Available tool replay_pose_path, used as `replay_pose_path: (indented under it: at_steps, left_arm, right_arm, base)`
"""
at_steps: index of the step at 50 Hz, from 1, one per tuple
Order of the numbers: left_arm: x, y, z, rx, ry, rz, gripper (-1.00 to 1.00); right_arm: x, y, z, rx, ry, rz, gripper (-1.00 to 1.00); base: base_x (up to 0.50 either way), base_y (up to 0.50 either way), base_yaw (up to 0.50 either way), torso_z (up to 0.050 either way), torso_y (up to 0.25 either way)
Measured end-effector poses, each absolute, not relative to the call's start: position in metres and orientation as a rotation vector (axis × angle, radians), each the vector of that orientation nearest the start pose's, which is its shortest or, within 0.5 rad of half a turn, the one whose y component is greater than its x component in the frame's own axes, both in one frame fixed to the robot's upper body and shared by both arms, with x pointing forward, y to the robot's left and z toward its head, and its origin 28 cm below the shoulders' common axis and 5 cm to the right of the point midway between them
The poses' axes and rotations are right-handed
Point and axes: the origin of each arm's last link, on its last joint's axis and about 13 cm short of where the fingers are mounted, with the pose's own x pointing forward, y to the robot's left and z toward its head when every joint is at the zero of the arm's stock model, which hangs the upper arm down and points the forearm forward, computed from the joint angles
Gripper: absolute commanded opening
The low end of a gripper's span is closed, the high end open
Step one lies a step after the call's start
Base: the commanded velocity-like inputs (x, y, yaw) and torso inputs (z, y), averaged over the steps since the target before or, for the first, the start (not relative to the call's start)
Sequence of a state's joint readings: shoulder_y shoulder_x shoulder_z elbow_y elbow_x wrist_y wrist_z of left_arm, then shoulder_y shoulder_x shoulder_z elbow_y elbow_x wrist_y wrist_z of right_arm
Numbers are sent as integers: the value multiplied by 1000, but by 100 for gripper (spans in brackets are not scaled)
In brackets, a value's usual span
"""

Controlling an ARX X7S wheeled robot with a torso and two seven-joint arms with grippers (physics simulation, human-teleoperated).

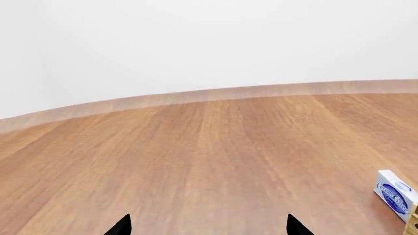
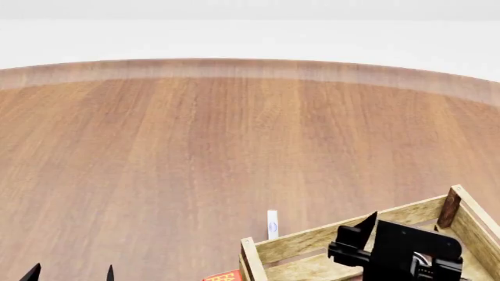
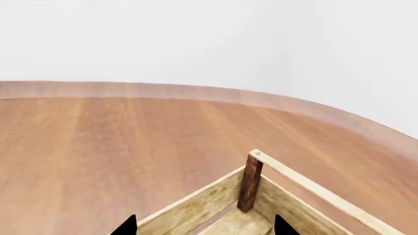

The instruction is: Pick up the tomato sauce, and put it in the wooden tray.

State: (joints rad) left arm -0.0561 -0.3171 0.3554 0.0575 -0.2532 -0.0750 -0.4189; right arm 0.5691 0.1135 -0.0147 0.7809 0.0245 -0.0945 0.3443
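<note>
Left wrist view: the left gripper (image 1: pixel 207 226) shows 2 dark tips spread wide over bare table (image 1: pixel 196 156), holding nothing; a white-and-blue box (image 1: pixel 396 193) lies off to 1 side.

Head view: the right gripper (image 2: pixel 394 252) hangs over the tray (image 2: pixel 312 239); whether its jaws are parted I cannot tell here. A red-and-yellow corner (image 2: pixel 225 276) shows beside the tray. No can is visible.

Right wrist view: 2 tips stand well apart, empty, over the tray, short of its corner post (image 3: pixel 249 182).

The can is probably rigid, smooth and light; grip its sides mid-height.

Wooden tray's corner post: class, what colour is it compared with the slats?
Dark reddish-brown corner post; the wooden tray slats are pale. Best in the right wrist view.
</note>
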Motion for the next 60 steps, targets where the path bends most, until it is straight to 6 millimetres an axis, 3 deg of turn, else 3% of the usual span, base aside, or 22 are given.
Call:
replay_pose_path:
  at_steps: [32, 60]
  left_arm:
    - [210, 210, 22, 86, 46, 66, 100]
    - [211, 210, 22, 85, 46, 66, 100]
  right_arm:
    - [243, -103, 91, -76, -147, -171, 100]
    - [171, -83, 119, -91, -298, -7, 100]
  base:
    - [0, 0, 0, 0, 0]
    - [0, 0, 0, 0, 0]
